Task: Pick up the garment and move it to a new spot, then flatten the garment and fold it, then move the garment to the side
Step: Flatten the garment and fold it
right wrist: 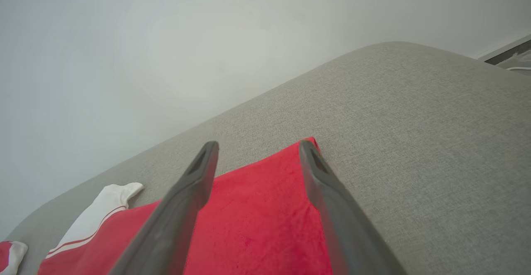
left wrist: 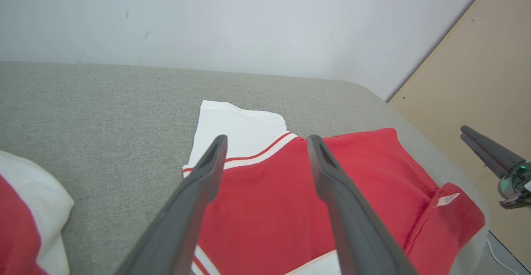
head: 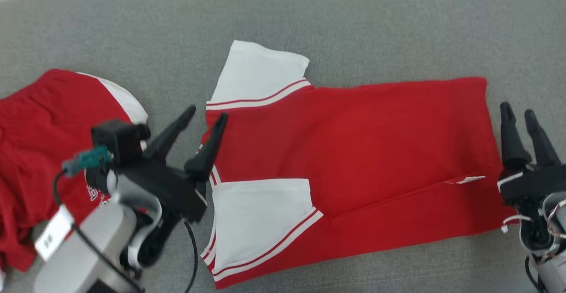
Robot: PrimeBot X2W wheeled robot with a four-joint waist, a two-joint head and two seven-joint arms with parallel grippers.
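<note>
We see a grey woven-fabric padded surface carrying two things. A red short-sleeved shirt with white, red-striped sleeves lies spread across its middle, sleeves to the left. A rumpled red-and-white garment lies at the far left, apart from the shirt.

The garment lies spread on the cushioned surface in front of me, its length running left to right, with the sleeves at my left and the hem at my right. The far sleeve points away from me and the near sleeve lies folded in over the body. My left gripper sits at the sleeve end, between this garment and a second garment further left. My right gripper is just beside the hem. A label lies on the garment near the hem. A wall stands behind the surface, and a panel stands past its right end.
</note>
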